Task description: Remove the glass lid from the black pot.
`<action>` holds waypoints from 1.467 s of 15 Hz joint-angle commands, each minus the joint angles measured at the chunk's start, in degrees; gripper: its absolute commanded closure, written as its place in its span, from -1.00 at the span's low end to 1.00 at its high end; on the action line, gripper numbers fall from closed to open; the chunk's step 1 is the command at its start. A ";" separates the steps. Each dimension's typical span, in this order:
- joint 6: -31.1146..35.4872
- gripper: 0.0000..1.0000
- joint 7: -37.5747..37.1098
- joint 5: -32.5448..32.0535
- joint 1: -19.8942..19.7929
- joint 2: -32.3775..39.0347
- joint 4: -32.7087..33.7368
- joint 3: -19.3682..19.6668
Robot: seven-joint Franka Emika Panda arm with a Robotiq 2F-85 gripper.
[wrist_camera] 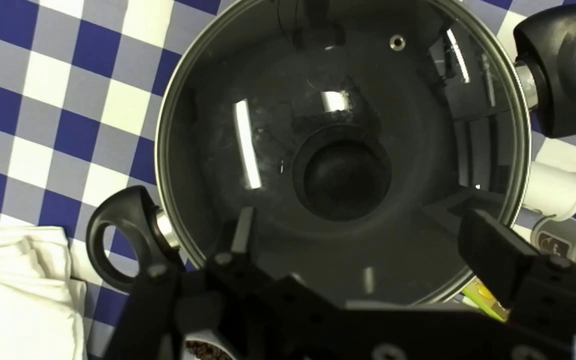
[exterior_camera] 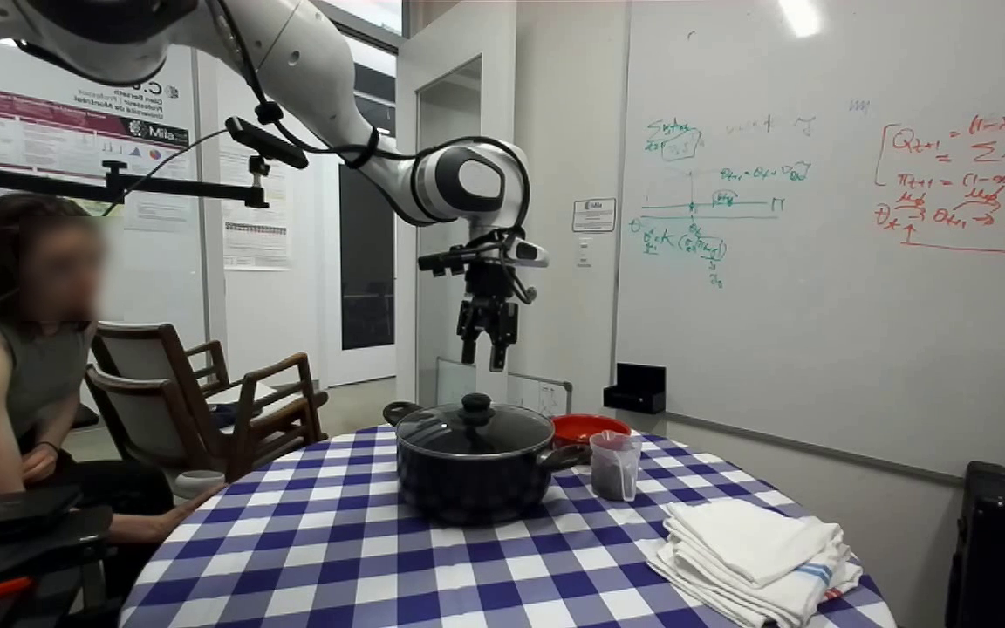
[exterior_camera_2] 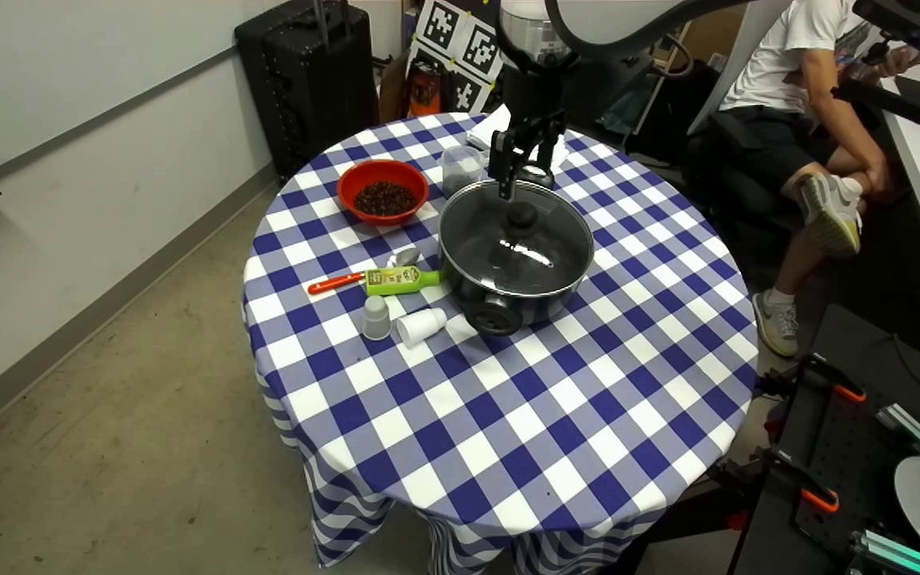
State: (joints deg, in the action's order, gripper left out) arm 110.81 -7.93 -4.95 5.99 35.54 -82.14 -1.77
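The blue-and-white checked tablecloth bears the black pot, on whose rim the glass lid sits in place. Above the lid hangs the gripper, its fingers standing well apart with nothing held between; the lid's small black knob rises below them, across a gap.

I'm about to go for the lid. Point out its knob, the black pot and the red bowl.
Lid knob (wrist_camera: 346, 180): wrist view, middle of its top.
Black pot (exterior_camera: 472, 484): in an exterior view, outer side wall.
Red bowl (exterior_camera_2: 380, 170): in an exterior view, bare inner wall.
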 commanded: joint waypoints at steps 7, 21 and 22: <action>-1.53 -1.00 -1.80 1.16 0.84 4.30 1.52 0.44; -3.21 0.51 -2.11 3.22 -0.43 5.69 3.12 0.71; -3.16 0.51 -2.07 3.35 -0.47 5.65 3.05 0.70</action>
State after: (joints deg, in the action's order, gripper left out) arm 108.96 -9.44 -2.63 5.52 40.70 -80.84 -1.42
